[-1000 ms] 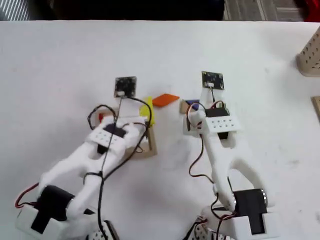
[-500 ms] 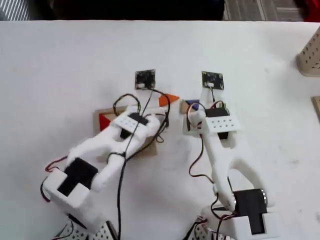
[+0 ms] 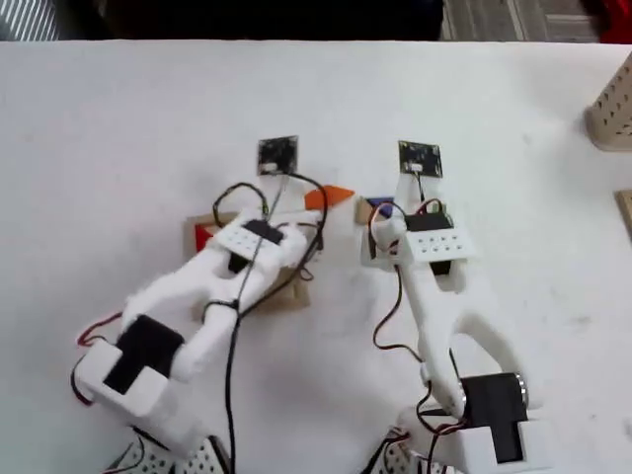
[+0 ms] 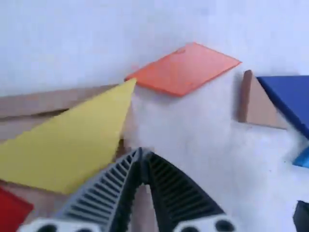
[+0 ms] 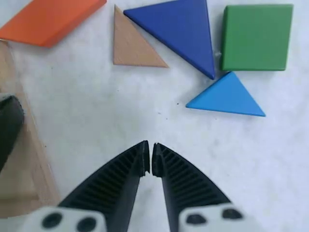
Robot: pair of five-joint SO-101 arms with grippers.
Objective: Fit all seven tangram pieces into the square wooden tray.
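In the left wrist view a yellow triangle [image 4: 72, 140] lies in the wooden tray [image 4: 48, 99], its tip over the rim, with a red piece [image 4: 9, 212] beside it. My left gripper [image 4: 144, 162] is shut on nothing, just past the yellow triangle's edge. Outside the tray lie an orange parallelogram [image 5: 48, 19], a tan triangle [image 5: 130, 48], a dark blue triangle [image 5: 178, 29], a green square [image 5: 256, 36] and a light blue triangle [image 5: 227, 96]. My right gripper [image 5: 148, 162] hangs shut and empty over bare table short of them. From above, the left arm covers most of the tray [image 3: 202, 225].
The tray's rim [image 5: 19, 159] runs close beside the right gripper. A perforated beige basket [image 3: 612, 114] stands at the table's far right edge. White table stretches behind and to the left of the tray.
The left arm swung right across the tray, then eased back left a little. The yellow triangle that stood up at the tray's right edge is now hidden under that arm. The right arm stayed still.
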